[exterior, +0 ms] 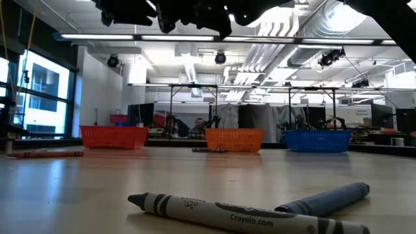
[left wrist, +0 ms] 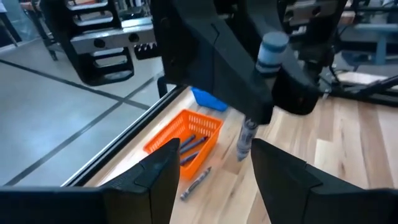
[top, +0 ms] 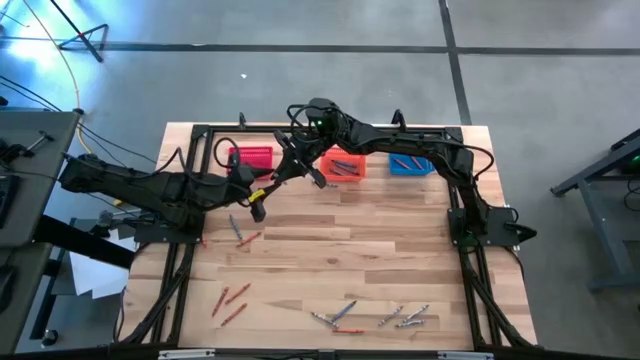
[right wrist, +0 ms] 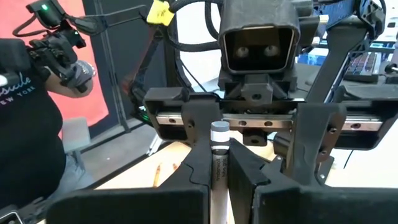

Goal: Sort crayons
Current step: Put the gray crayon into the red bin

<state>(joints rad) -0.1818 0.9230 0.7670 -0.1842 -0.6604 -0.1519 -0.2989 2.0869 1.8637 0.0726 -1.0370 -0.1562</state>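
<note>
High view: both arms meet over the far-middle of the table (top: 400,260), by the front-right corner of the red basket, with the orange basket and the blue basket (top: 410,164) to its right along the far edge. Right wrist view: right gripper (right wrist: 219,171) pinches a grey crayon (right wrist: 219,168) upright between its fingers; facing it, the left gripper (right wrist: 258,134) stands with jaws spread either side of the crayon's tip. Left wrist view confirms the left jaws are apart, not gripping. Step in hand, by judgement: a handover, crayon now with the right arm. Next move calls for closing the left gripper on it and releasing the right. Loose crayons (top: 372,318) remain near the front edge.
</note>
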